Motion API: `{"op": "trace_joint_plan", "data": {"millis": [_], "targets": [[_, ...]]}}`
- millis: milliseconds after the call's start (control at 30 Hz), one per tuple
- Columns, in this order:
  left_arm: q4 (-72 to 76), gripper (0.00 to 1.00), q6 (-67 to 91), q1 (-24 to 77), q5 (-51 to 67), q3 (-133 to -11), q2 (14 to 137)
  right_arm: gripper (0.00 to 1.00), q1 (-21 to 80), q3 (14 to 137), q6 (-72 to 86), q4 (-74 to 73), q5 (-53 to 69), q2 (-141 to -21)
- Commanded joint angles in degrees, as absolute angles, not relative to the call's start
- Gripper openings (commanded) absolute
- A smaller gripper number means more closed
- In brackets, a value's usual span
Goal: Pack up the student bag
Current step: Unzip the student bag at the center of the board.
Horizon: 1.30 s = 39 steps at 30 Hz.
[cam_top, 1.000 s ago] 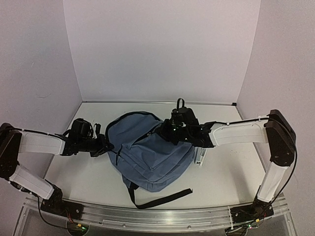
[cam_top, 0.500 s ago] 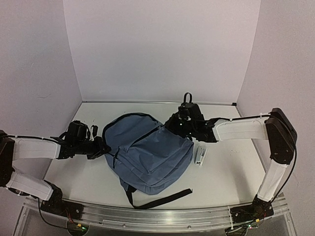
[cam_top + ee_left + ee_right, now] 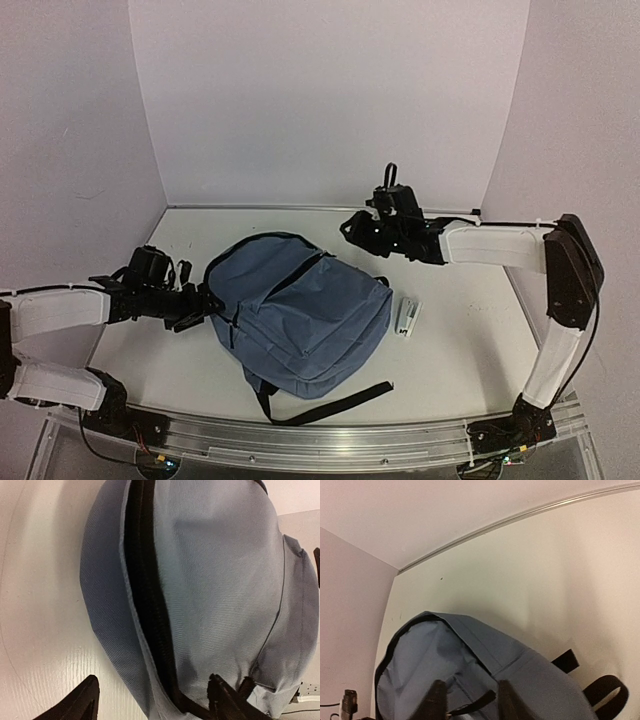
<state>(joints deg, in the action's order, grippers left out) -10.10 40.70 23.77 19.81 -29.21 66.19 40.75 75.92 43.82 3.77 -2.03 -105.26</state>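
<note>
From above: the student bag (image 3: 300, 320) sits mid-counter, a shade left of centre. Its long axis slants from the far-left corner toward the near edge, rounded top pointing far-left, with one black strap (image 3: 325, 402) trailing along the near edge. Bare counter (image 3: 470, 350) runs along the far edge and down the right side, bar a small white object (image 3: 407, 316) just beside the bag's right flank. The left gripper (image 3: 203, 303) is at the bag's left side, touching or nearly so. The right gripper (image 3: 350, 228) hangs off the bag's far-right shoulder, apart from it.

Left wrist: fingers spread wide, straddling the bag's edge and its dark zip line (image 3: 150, 610), nothing clamped.

Right wrist: fingers parted, holding nothing, the bag below them and a black loop (image 3: 472, 702) showing between them.
</note>
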Motion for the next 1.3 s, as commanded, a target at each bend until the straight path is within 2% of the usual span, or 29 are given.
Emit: {"op": "trace_joint_plan", "data": {"millis": [0,133,267,600,833,900,967,1033,1200,1267], "targets": [[-20.0,0.82,34.0,23.51,15.88,-39.88,61.93,0.56,40.27,73.37,41.16,-4.06,-2.8,-94.94],[-20.69,0.85,29.8,24.17,19.78,-46.79,64.15,0.72,40.35,65.9,43.47,-8.65,-2.88,-87.41],[-20.9,0.88,25.67,27.21,21.62,-52.96,69.98,0.77,40.34,58.86,46.82,-11.6,-2.54,-82.14],[-25.05,0.93,16.33,38.72,18.35,-70.26,88.74,0.65,40.68,45.55,53.72,-9.43,4.7,-76.38],[-28.27,0.94,14.29,40.5,15.92,-76.29,96.19,0.56,40.89,41.77,55.11,-1.41,10.65,-79.09],[-29.53,0.92,14.06,40.7,14.97,-77.45,97.79,0.54,40.88,41.75,55.07,-0.6,10.96,-80.37],[-30.32,0.85,13.85,40.91,14.48,-78.22,98.82,0.52,40.87,41.79,54.98,1.9,11.25,-81.84],[-31.17,0.73,13.8,41.13,13.68,-78.92,99.66,0.46,40.88,41.92,54.99,3.21,11.26,-83.16],[-31.84,0.25,14.17,41.31,10.83,-78.82,99.74,0.31,40.87,42.82,54.61,5.84,11.47,-86.9],[-31.63,0.12,14.52,41.31,10.31,-78.23,99.1,0.17,40.9,43.36,54.51,6.55,11.08,-88.06]]}}
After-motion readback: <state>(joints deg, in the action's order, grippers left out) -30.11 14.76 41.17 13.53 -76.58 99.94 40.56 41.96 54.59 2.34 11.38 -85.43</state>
